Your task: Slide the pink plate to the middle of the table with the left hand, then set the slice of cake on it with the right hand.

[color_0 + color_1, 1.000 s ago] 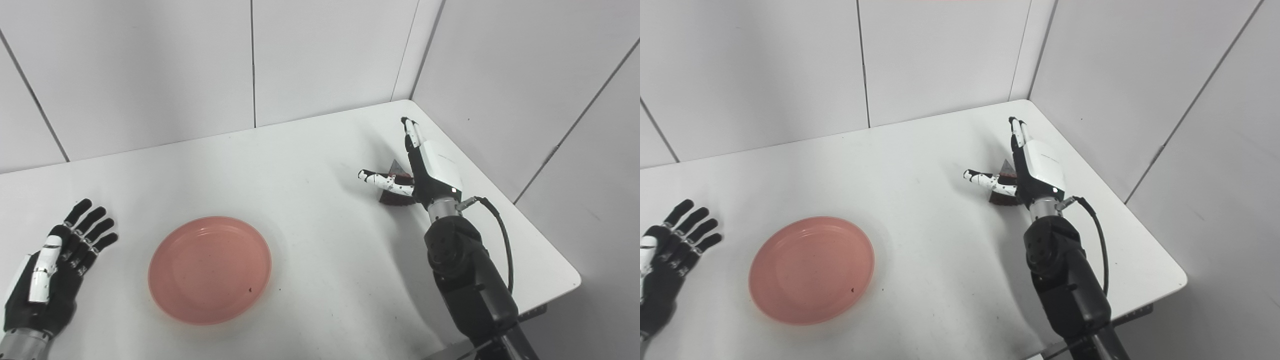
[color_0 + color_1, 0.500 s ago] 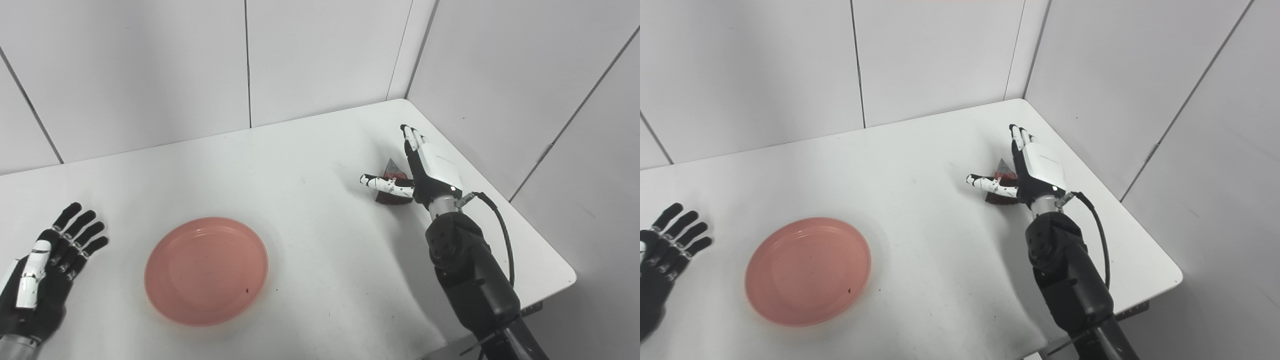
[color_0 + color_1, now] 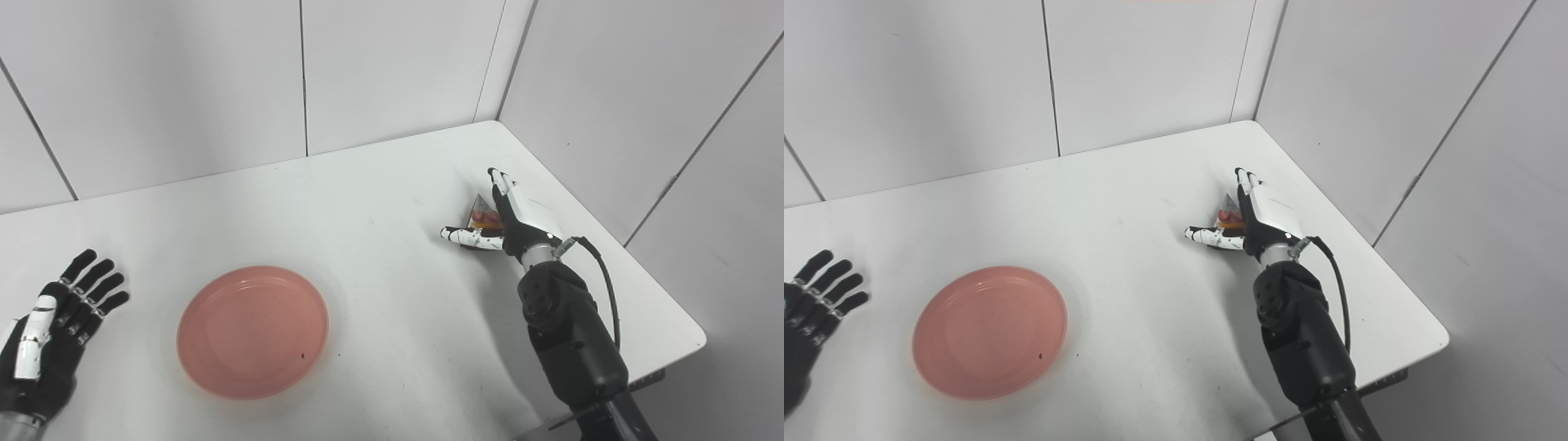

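Note:
The pink plate [image 3: 252,331] lies flat on the white table [image 3: 380,202], left of the middle and nearer the front. The slice of cake [image 3: 482,214] is a dark wedge with red and orange on top, at the right side of the table. My right hand [image 3: 520,217] is low over the table, right against the cake. Its fingers lie along the cake's right side and its thumb stretches across the near side. The fingers are spread, not closed on the cake. My left hand [image 3: 49,324] is open and empty at the front left, apart from the plate.
Grey wall panels close in the table at the back and right, and the table's far right corner [image 3: 496,125] is just behind the cake. The table's front right edge [image 3: 686,349] is beside my right forearm [image 3: 569,337], which carries a black cable.
My right hand has come down and forward around the cake, so its fingers lie lower along it. My left hand has stayed where it was. The plate has not moved.

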You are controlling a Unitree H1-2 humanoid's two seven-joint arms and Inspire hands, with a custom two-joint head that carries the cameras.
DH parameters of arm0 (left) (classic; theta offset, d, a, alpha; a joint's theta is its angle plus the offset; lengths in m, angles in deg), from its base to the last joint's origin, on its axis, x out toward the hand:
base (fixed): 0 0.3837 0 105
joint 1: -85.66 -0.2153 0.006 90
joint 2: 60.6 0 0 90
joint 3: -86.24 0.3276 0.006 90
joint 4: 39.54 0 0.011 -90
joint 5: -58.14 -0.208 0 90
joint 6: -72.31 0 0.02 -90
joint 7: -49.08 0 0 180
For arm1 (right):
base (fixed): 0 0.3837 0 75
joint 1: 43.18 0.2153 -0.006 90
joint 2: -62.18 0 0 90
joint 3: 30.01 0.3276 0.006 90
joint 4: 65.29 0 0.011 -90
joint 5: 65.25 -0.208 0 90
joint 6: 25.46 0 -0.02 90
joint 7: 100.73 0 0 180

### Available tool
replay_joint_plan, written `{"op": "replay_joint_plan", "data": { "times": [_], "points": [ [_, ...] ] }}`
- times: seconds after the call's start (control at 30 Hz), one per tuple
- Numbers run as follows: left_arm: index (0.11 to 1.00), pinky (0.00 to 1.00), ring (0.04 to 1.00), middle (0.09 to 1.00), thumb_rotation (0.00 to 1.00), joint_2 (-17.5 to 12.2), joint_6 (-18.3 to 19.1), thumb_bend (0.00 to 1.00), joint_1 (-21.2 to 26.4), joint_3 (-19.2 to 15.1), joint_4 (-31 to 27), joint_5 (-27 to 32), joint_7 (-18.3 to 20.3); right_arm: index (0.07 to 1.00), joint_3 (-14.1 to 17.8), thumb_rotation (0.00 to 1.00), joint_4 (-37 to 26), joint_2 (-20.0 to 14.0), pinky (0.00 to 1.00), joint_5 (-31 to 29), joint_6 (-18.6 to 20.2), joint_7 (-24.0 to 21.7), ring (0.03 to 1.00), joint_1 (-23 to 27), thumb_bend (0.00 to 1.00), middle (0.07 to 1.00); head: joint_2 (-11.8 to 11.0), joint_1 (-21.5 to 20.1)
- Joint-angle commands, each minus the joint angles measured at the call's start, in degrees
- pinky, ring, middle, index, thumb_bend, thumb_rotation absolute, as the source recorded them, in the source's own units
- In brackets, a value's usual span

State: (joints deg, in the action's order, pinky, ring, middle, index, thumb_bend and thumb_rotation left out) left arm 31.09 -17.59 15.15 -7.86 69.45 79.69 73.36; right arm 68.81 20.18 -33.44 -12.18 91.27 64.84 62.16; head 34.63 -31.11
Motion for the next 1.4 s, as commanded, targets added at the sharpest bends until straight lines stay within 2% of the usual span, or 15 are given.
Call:
{"op": "replay_joint_plan", "data": {
  "times": [0.0, 0.3, 0.47, 0.57, 0.67, 0.83, 0.9, 1.0, 1.03, 1.1, 1.13, 1.23, 1.3, 1.33, 1.37],
  "points": [
    [0.877, 0.83, 0.876, 0.894, 0.9, -0.8, 3.7, 0.46, -3.7, 0.4, 2.7, -1.4, -0.7, 1.0, 0.9, 0.67, -0.4, -0.4, 0.94, 1.1, 0.2, -0.3, 1.0, 2.4, 1.0, 1.0, 0.0, 0.0],
    [0.868, 0.82, 0.865, 0.885, 0.89, -0.8, 3.7, 0.45, -3.8, 0.4, 2.3, -1.5, -1.0, 1.0, 1.0, 0.67, 2.7, 0.1, 0.89, 0.6, 0.2, -1.8, 1.0, 4.1, 1.0, 1.0, 0.3, 0.0],
    [0.869, 0.82, 0.868, 0.887, 0.89, -0.8, 3.8, 0.45, -3.9, 0.5, 2.1, -1.5, -1.0, 1.0, 1.0, 0.65, 4.2, -0.1, 0.93, 0.8, 0.2, -1.6, 1.0, 4.9, 1.0, 1.0, 0.3, 0.0],
    [0.867, 0.83, 0.867, 0.886, 0.89, -0.8, 3.9, 0.45, -4.0, 0.6, 1.7, -1.9, -1.2, 1.0, 1.2, 0.65, 5.3, -0.2, 0.91, 1.1, 0.2, -1.2, 1.0, 5.3, 1.0, 1.0, 0.3, 0.0],
    [0.87, 0.83, 0.872, 0.889, 0.9, -0.8, 4.4, 0.45, -4.1, 0.6, 1.3, -1.7, -1.4, 1.0, 1.2, 0.62, 6.0, -0.2, 0.89, 1.2, 0.2, -0.6, 0.989, 5.6, 1.0, 1.0, 0.5, 0.3],
    [0.87, 0.83, 0.873, 0.892, 0.9, -0.9, 4.8, 0.45, -4.5, 0.9, 0.4, -1.7, -1.5, 0.976, 2.3, 0.48, 6.0, 0.5, 0.8, 2.0, 0.2, -0.7, 0.915, 6.1, 1.0, 0.964, 0.6, 0.6],
    [0.872, 0.83, 0.873, 0.893, 0.9, -0.9, 4.9, 0.45, -4.6, 0.9, 0.1, -1.6, -1.5, 0.948, 2.3, 0.43, 6.0, 0.4, 0.77, 2.6, 0.2, -0.9, 0.886, 6.1, 0.98, 0.934, 0.6, 0.5],
    [0.873, 0.83, 0.874, 0.893, 0.9, -0.9, 5.1, 0.45, -4.9, 0.9, -0.3, -1.4, -1.6, 0.906, 2.9, 0.37, 6.0, 0.6, 0.66, 3.3, 0.2, -1.2, 0.791, 6.2, 0.97, 0.846, 0.6, 0.4],
    [0.875, 0.83, 0.874, 0.894, 0.9, -0.9, 5.3, 0.45, -5.0, 0.9, -0.5, -1.3, -1.6, 0.89, 3.5, 0.31, 5.9, 0.9, 0.48, 3.2, 0.2, -1.2, 0.592, 6.2, 0.95, 0.678, 0.6, 0.4],
    [0.876, 0.83, 0.874, 0.895, 0.9, -0.9, 5.6, 0.45, -5.1, 0.8, -0.8, -1.1, -1.6, 0.875, 4.3, 0.2, 5.4, 1.4, 0.25, 3.3, 0.2, -1.2, 0.329, 6.0, 0.92, 0.442, 0.8, 0.4],
    [0.876, 0.83, 0.874, 0.895, 0.9, -0.9, 5.7, 0.45, -5.2, 0.8, -1.0, -1.1, -1.6, 0.875, 4.6, 0.2, 5.1, 1.5, 0.25, 5.1, 0.2, -2.3, 0.32, 6.0, 0.92, 0.434, 0.9, 0.4],
    [0.874, 0.83, 0.87, 0.892, 0.9, -1.0, 5.7, 0.45, -5.3, 0.8, -1.2, -1.3, -1.6, 0.755, 4.8, 0.12, 4.2, 1.5, 0.41, 9.8, 0.2, -5.2, 0.53, 5.9, 0.87, 0.614, 0.9, 0.4],
    [0.878, 0.83, 0.875, 0.897, 0.91, -1.1, 5.8, 0.45, -5.5, 0.9, -1.5, -1.4, -1.6, 0.636, 5.0, 0.07, 4.0, 1.5, 0.36, 11.7, 0.2, -6.5, 0.461, 5.9, 0.81, 0.552, 1.0, 0.5],
    [0.877, 0.83, 0.874, 0.896, 0.91, -1.1, 5.9, 0.45, -5.5, 0.9, -1.7, -1.3, -1.6, 0.573, 5.1, 0.03, 3.9, 1.4, 0.31, 12.1, 0.2, -6.9, 0.402, 5.9, 0.67, 0.469, 1.0, 0.5],
    [0.877, 0.83, 0.874, 0.895, 0.91, -1.1, 6.1, 0.45, -5.6, 0.9, -1.9, -1.3, -1.8, 0.563, 5.2, 0.02, 3.8, 1.3, 0.31, 12.4, 0.2, -7.6, 0.394, 5.9, 0.64, 0.456, 1.1, 0.6]
  ]
}}
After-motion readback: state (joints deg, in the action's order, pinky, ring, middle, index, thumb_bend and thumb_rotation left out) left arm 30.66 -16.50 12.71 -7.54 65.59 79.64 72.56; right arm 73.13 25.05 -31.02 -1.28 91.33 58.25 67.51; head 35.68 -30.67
